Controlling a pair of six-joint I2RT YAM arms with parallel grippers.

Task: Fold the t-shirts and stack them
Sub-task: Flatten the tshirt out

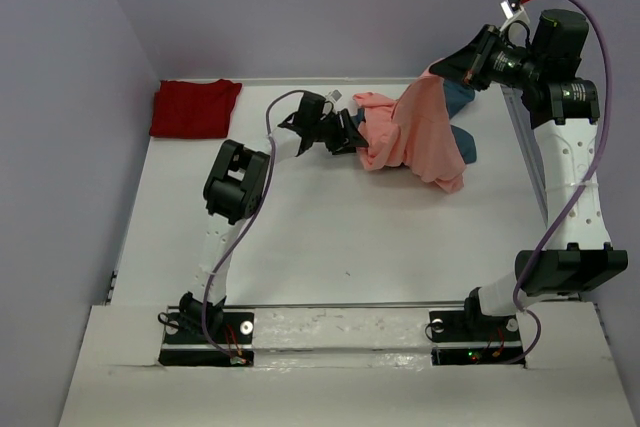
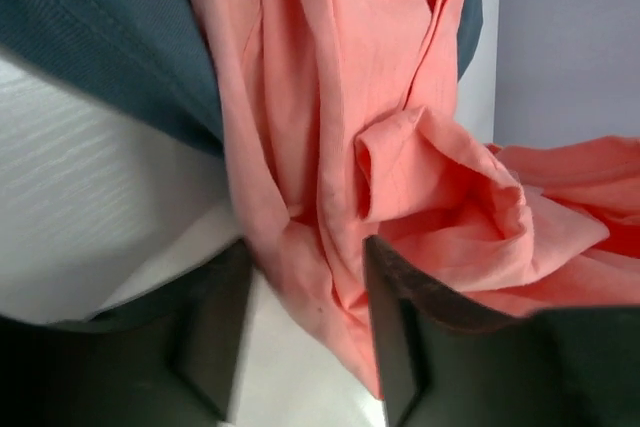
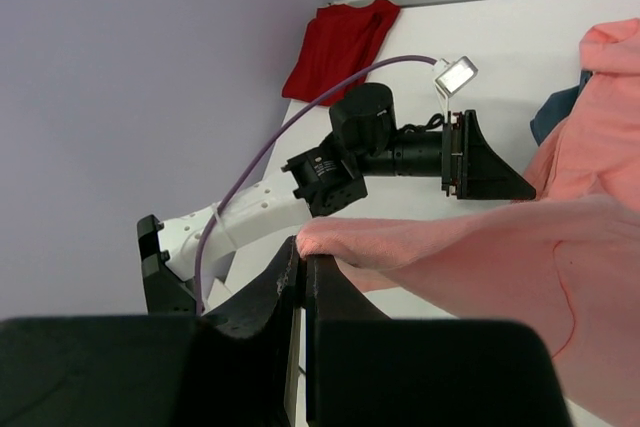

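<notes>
The salmon-pink t-shirt (image 1: 415,137) hangs bunched at the far right of the table, lifted at one edge. My right gripper (image 1: 447,69) is shut on that edge (image 3: 400,242) and holds it up. My left gripper (image 1: 352,134) is open at the shirt's left side, jaws straddling a fold of pink cloth (image 2: 320,277) on the table. The teal-blue t-shirt (image 1: 462,97) lies under the pink one, mostly hidden; it also shows in the left wrist view (image 2: 110,37). The dark red t-shirt (image 1: 195,107) lies folded at the far left corner.
The white table (image 1: 330,237) is bounded by lilac walls (image 1: 330,7) at the back and sides. A rail runs along the right edge (image 1: 525,147). Both arm bases sit at the near edge.
</notes>
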